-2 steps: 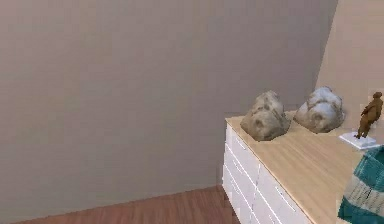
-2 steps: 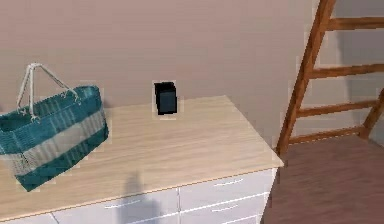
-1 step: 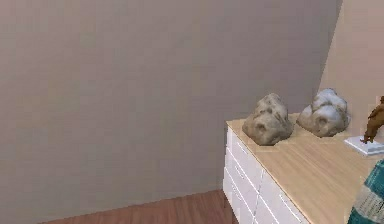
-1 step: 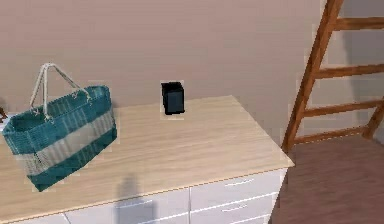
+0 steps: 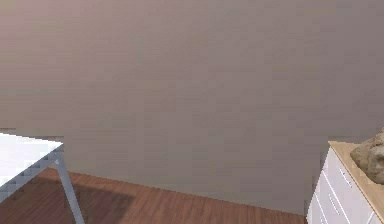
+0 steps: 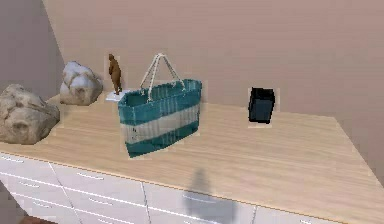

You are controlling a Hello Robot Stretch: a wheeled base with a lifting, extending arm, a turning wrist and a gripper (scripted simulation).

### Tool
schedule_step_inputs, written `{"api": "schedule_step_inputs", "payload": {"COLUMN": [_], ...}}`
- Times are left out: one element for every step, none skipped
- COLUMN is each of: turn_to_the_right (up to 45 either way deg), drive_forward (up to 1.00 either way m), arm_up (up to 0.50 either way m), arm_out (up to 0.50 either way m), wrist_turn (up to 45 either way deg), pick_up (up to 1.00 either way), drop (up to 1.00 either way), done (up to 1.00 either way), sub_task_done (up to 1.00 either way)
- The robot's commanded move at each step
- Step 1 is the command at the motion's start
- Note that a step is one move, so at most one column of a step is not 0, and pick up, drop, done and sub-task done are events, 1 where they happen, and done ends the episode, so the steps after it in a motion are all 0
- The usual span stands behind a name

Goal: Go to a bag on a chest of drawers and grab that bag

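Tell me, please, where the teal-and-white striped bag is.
Arm side view, left of centre: the bag stands on the wood-topped chest of drawers between brown figurine and dark box.

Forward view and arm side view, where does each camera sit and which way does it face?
Forward view: on the robot, facing ahead and slightly down at a wall, floor, table corner and a chest bearing a rock; no robot body in frame.
Arm side view: on the robot's body, facing sideways onto the chest top with the bag, a statuette and a black box; no robot body in frame.
Shared: the chest, and likely the rock.
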Motion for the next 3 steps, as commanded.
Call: {"api": "schedule_step_inputs", "payload": {"turn_to_the_right": [0.0, 0.0, 0.0], "drive_forward": [0.00, 0.00, 0.00], "arm_up": [0.50, 0.38, 0.00], "arm_out": [0.00, 0.00, 0.50], "wrist_turn": [0.0, 0.0, 0.0], "pick_up": [0.00, 0.00, 0.00], "drop": [0.00, 0.00, 0.00], "done": [0.00, 0.00, 0.00], "sub_task_done": [0.00, 0.00, 0.00]}}
